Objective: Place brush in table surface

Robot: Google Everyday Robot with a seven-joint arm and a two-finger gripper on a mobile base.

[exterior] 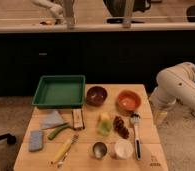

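The brush point(136, 136) lies on the table surface point(86, 162) at the right, pale head towards the bowls, black handle towards the near edge. My gripper point(160, 116) hangs at the end of the white arm point(180, 86) just off the table's right edge, to the right of the brush head and apart from it. It holds nothing that I can see.
A green tray point(58, 91) sits at the back left, with a brown bowl point(96, 95) and an orange bowl point(128, 101) beside it. A pale, dark-edged block point(78, 118), yellow-handled utensil point(63, 149), blue sponge point(36, 141), metal cup point(99, 149), white cup point(122, 148) and fruit point(105, 125) crowd the middle.
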